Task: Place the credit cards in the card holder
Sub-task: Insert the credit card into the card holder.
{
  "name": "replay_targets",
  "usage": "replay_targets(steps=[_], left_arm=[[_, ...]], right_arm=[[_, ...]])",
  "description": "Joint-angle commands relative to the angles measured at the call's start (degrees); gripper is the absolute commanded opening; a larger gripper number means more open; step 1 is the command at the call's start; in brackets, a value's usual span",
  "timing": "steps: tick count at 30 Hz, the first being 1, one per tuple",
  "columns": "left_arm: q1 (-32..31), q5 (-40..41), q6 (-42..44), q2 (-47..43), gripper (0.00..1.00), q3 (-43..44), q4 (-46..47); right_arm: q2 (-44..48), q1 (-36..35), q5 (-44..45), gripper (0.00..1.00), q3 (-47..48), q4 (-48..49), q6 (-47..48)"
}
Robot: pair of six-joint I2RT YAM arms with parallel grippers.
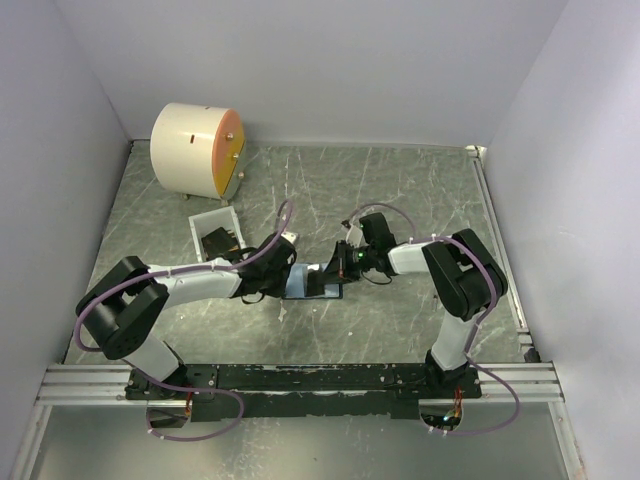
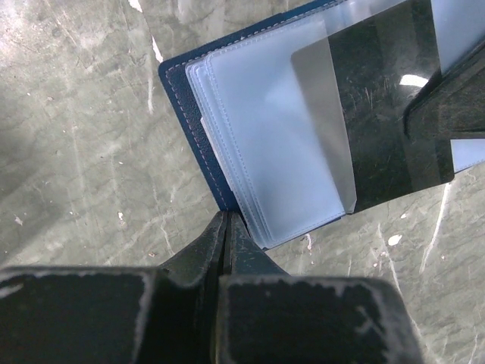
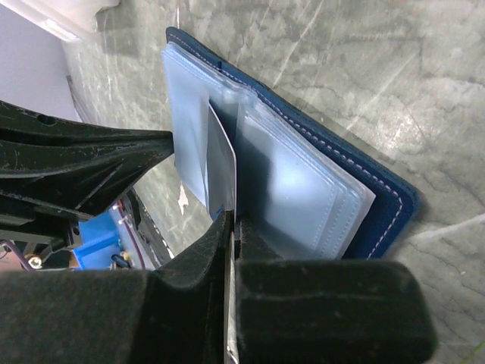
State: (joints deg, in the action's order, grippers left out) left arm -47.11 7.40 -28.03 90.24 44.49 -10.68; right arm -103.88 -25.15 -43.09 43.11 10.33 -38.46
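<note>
Our right hand (image 3: 229, 224) grips the dark card (image 2: 386, 106) at the card holder (image 2: 265, 129); our left hand (image 2: 226, 224) clamps its edge. Marbled table (image 1: 400, 190).

Matt navy stitched card holder (image 2: 180, 95) with frosted plastic sleeves (image 2: 261, 136), glossy scratched dark card (image 2: 383, 114), smooth marbled tabletop (image 2: 76, 152).

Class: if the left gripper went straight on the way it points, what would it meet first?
The card holder: the left gripper, jaws shut, points at the near corner of its navy cover and seems to be about touching it; the clear sleeves lie just beyond.
</note>
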Motion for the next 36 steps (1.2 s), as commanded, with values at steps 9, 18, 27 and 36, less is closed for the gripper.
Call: replay_targets(steps=[9,18,27,36], left_arm=[[-2.02,-2.06,-2.53,1.41,0.07,-2.15,-0.28],[-2.42,-4.78,-4.59,1.18,0.07,-2.38,2.53],[-2.63,-4.77,-5.58,-0.34,0.07,-2.7,2.78],[-2.65,-2.95,-6.46,0.66,0.07,-2.67,3.3]], right_arm=[[-1.97,0.19,2.01,0.0,0.96,0.05,-0.26],[-1.62,-0.98,3.42,0.07,1.1,-0.17,-0.91],[2.43,-1.63,14.85,0.36,5.67,-14.51,8.65],[0.93,-5.39,16.1,0.45,8.43,-14.83,10.9]])
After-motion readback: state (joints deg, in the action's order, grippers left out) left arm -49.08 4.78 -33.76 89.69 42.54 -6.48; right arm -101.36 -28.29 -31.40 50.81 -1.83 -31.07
